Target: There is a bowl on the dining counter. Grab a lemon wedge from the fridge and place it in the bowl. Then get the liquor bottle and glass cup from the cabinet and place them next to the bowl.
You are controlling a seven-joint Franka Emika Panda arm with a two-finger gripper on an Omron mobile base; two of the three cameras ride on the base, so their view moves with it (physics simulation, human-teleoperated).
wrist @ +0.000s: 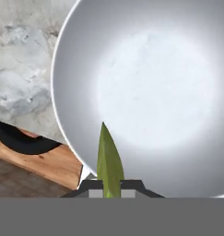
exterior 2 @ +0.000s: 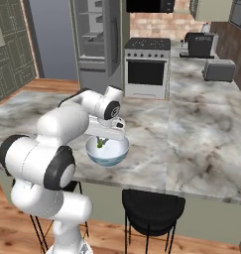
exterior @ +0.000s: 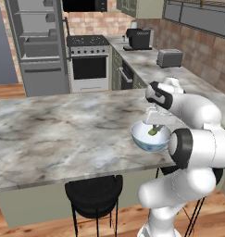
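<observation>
In the hand view, the tiny yellow-green curved lemon wedge [wrist: 109, 161] is seen clamped between the two small dark fingertips of the two-finger gripper [wrist: 111, 188], poised directly over the pale inside of the round white bowl with the blue-tinted patterned outside [wrist: 145, 92]. In the left base view the same wedge [exterior: 154, 130] is held just inside the bowl's rim [exterior: 138, 137], and the bowl is set near the stool-side edge of the large grey-veined marble dining counter [exterior: 58, 134].

The step in hand is judged to be the placing of the wedge; the bottle and cup remain to be fetched. For the next move, the fingers would need to be parted so that the wedge drops into the bowl, and the hand then lifted straight out without the rim being knocked.

One bowl, one wedge and one gripper are counted. One tall grey fridge [exterior: 40, 41] stands beyond the counter with its shelves exposed, and two black round stools stand below the counter edge.
</observation>
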